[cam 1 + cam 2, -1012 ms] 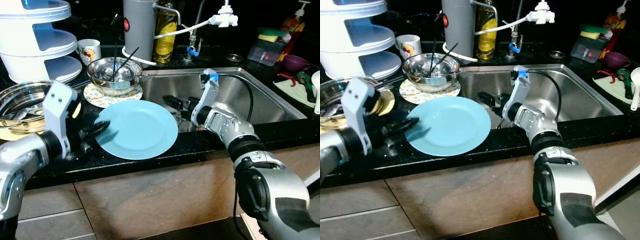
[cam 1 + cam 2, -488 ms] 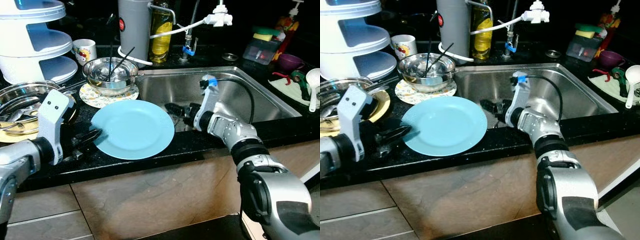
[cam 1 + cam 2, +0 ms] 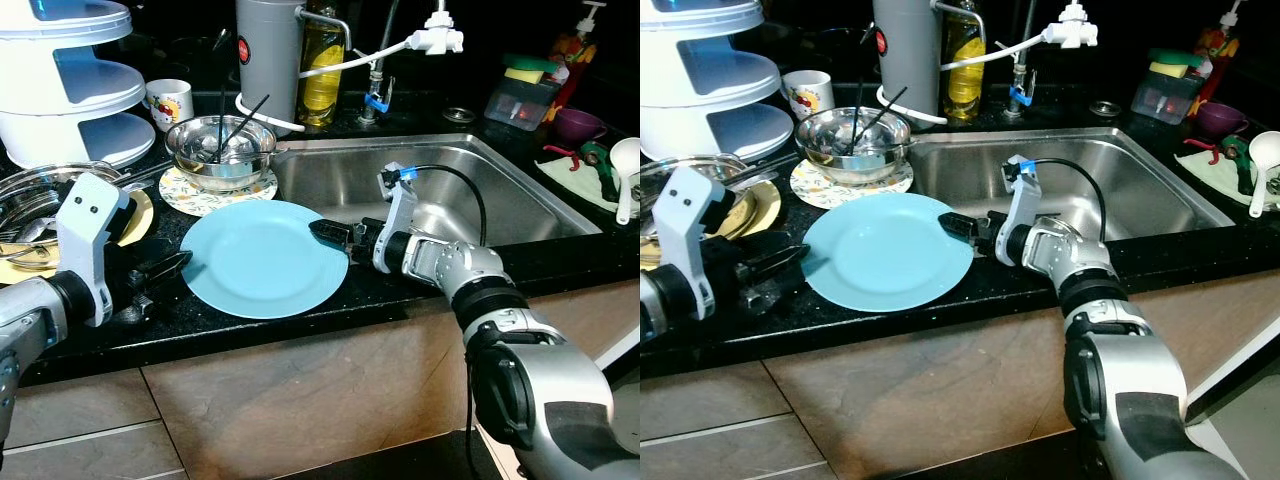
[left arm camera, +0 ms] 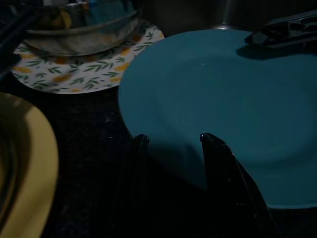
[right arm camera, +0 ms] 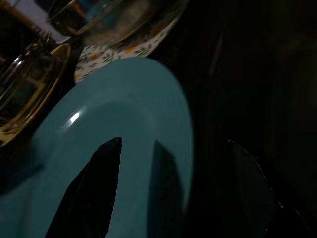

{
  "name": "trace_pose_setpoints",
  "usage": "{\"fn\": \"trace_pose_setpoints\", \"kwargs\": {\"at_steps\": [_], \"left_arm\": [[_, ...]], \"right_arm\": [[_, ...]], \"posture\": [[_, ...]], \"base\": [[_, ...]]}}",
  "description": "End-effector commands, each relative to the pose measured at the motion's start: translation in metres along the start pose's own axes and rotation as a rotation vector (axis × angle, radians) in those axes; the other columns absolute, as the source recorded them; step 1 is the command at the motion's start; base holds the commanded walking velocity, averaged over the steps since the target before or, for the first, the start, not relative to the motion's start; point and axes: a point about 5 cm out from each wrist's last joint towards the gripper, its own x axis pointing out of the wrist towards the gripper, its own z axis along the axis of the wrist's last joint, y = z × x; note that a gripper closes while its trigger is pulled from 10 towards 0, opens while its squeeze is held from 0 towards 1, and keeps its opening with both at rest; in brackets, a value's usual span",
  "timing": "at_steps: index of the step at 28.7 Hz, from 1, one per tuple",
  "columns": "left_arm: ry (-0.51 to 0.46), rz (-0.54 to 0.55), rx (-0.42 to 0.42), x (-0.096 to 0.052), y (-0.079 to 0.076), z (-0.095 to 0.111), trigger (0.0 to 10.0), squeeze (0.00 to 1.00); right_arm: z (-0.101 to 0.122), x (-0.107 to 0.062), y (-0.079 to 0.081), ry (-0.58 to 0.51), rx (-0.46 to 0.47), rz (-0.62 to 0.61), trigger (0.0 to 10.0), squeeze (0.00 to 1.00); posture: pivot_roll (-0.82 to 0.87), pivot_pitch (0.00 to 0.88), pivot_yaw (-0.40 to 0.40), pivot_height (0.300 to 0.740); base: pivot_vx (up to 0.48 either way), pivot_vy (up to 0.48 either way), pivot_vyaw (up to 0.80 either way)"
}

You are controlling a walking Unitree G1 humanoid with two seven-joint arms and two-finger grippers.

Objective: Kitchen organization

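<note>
Right tool (image 3: 325,234) reaches across from the sink (image 3: 450,180) side, its black fingers spread apart around the near rim of the blue plate (image 3: 264,257) — one finger over the plate's face, the other off past the edge. Over on the other side, the left tool (image 3: 165,268) sits low on the dark surface (image 3: 370,290), fingers parted as well, tips right at the plate's opposite rim and holding nothing. So the plate lies flat on the surface between the two, just beside the sink's edge. Behind it, a steel bowl (image 3: 222,150) with dark utensils in it rests on a leaf-patterned mat (image 3: 190,192). Farther left there's a second steel bowl (image 3: 40,198) on a yellow plate (image 3: 137,215), and a white tiered stand (image 3: 70,80) with a mug (image 3: 167,103) next to it. Back by the tap stand a grey canister (image 3: 268,55) and a bottle of oil (image 3: 323,70).
</note>
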Motion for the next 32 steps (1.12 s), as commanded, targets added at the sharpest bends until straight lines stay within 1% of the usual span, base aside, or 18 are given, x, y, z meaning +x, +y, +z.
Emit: {"fn": "trace_pose_setpoints", "kwargs": {"at_steps": [1, 6, 7, 15, 22, 27, 29, 30, 31, 32], "left_arm": [[0.005, -0.025, -0.011, 0.002, -0.006, -0.004, 10.0, 0.0], [0.042, -0.042, -0.015, 0.005, -0.013, -0.014, 10.0, 0.0], [0.051, -0.048, -0.014, 0.006, -0.015, -0.017, 10.0, 0.0], [0.062, -0.055, -0.022, 0.011, -0.02, -0.022, 10.0, 0.0], [0.059, -0.055, -0.027, 0.015, -0.022, -0.023, 10.0, 0.0], [0.059, -0.054, -0.03, 0.016, -0.023, -0.026, 10.0, 0.0], [0.058, -0.053, -0.033, 0.016, -0.024, -0.026, 10.0, 0.0], [0.057, -0.053, -0.032, 0.017, -0.024, -0.026, 10.0, 0.0], [0.057, -0.053, -0.032, 0.017, -0.024, -0.026, 10.0, 0.0], [0.056, -0.049, -0.033, 0.017, -0.023, -0.027, 10.0, 0.0]], "right_arm": [[0.004, 0.001, 0.005, -0.011, 0.014, 0.027, 10.0, 0.0], [0.006, 0.005, 0.013, -0.005, 0.05, 0.072, 10.0, 0.0], [0.007, 0.006, 0.016, -0.002, 0.072, 0.094, 10.0, 0.0], [0.008, 0.008, 0.027, 0.021, 0.148, 0.172, 10.0, 0.0], [0.004, 0.01, 0.032, 0.058, 0.141, 0.206, 10.0, 0.0], [-0.003, 0.012, 0.042, 0.131, 0.121, 0.283, 10.0, 0.0], [-0.005, 0.013, 0.043, 0.148, 0.12, 0.293, 7.6, 0.0], [-0.006, 0.013, 0.043, 0.152, 0.122, 0.294, 4.9, 0.0], [-0.006, 0.013, 0.043, 0.152, 0.122, 0.294, 4.9, 0.0], [-0.006, 0.013, 0.043, 0.152, 0.127, 0.29, 0.0, 0.0]], "posture": [[0.02, 0.153, -0.107, 0.74], [0.01, 0.156, -0.109, 0.74], [0.01, 0.156, -0.109, 0.74], [0.0, 0.161, -0.109, 0.74], [0.0, 0.156, -0.109, 0.74], [0.0, 0.158, -0.11, 0.74], [0.0, 0.158, -0.11, 0.74], [0.0, 0.158, -0.11, 0.74], [0.0, 0.158, -0.11, 0.74], [0.0, 0.158, -0.11, 0.74]], "base": [[0.0, 0.0, 0.0], [0.0, 0.0, 0.0], [0.0, 0.0, 0.0], [0.0, 0.0, 0.0], [0.0, 0.0, 0.0], [0.0, 0.0, 0.0], [0.0, 0.0, 0.0], [0.0, 0.0, 0.0], [0.0, 0.0, 0.0], [0.0, 0.0, 0.0]]}}
